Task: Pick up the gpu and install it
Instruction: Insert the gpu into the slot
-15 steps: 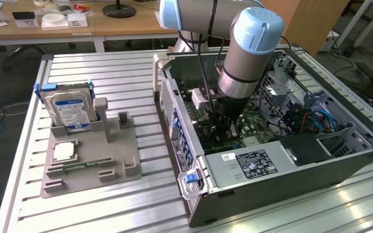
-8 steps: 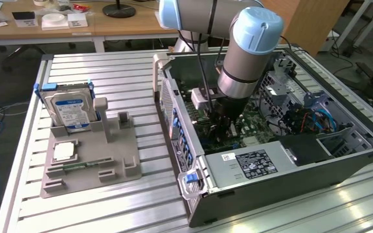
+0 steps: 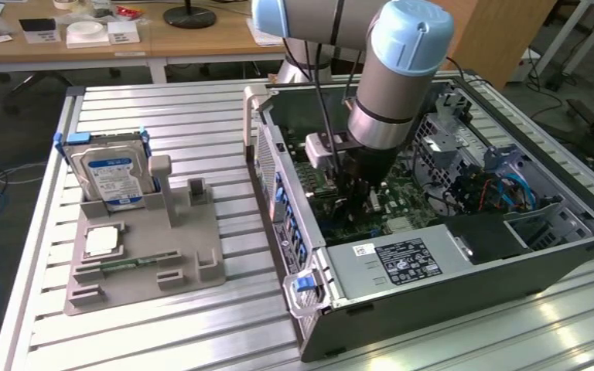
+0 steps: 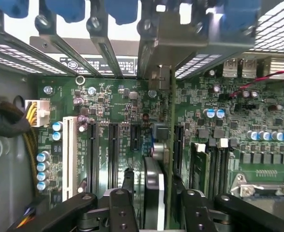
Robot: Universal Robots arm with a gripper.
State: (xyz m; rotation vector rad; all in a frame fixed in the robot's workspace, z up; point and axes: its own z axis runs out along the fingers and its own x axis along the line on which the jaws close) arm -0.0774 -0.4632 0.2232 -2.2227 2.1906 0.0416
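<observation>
we are looking at an install that seems nearly done. the gpu (image 4: 157, 193) is standing on edge in the middle of the motherboard (image 4: 117, 125), in line with one of the long black slots, its silver bracket (image 4: 162, 79) reaching up to the rear wall of the computer case (image 3: 452, 282). whether it is fully seated we are not able to tell. the gripper (image 4: 154, 200) is hanging directly over the card, its black jaws standing a little apart on either side of the card's top edge; we are judging that they are partly open and gripping nothing, though contact with the card is hard to rule out.

in the exterior view the arm (image 3: 395, 85) is reaching straight down into the open case, which is lying along the table's (image 3: 173, 332) edge at the exterior view's right. room inside is tight: the case walls, the drive cage with blue cables (image 3: 509, 189) and the power supply (image 3: 401, 263) are all crowding near the wrist. straight up is looking like the only free way. the grey fixture (image 3: 142, 255) with the hard drive (image 3: 111, 174) is sitting well apart, toward the opposite edge.
</observation>
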